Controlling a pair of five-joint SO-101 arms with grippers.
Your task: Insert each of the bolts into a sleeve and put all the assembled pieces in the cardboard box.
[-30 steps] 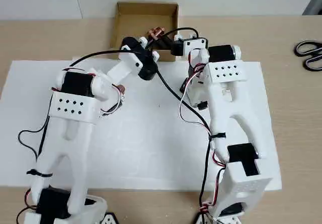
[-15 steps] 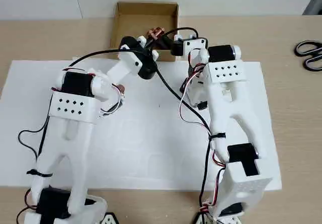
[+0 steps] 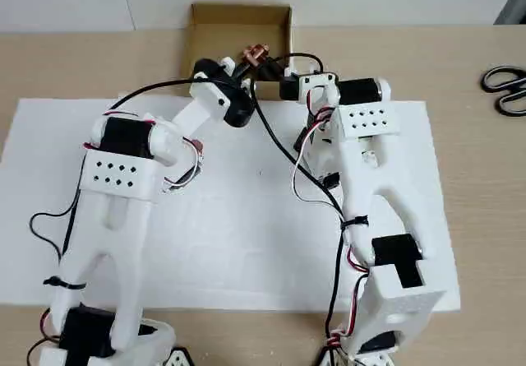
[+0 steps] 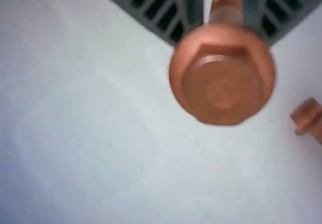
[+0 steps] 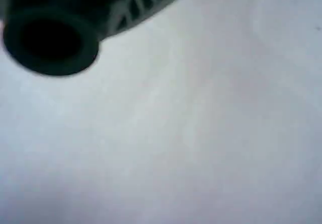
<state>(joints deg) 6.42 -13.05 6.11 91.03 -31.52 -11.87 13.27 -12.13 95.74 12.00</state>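
Gripping the copper bolt [image 4: 221, 75] by its shank, my left gripper [image 4: 221, 5] is clamped around it, the hexagonal head facing the wrist camera. Seen from above, it holds the bolt over the cardboard box [image 3: 240, 7], at the side nearest the arms. My right gripper [image 3: 269, 70] sits just beside it, closed on a black sleeve [image 5: 50, 40] whose open bore faces its camera. Another copper piece [image 4: 308, 119] lies on the white sheet [image 3: 246, 218]; I cannot tell what it is.
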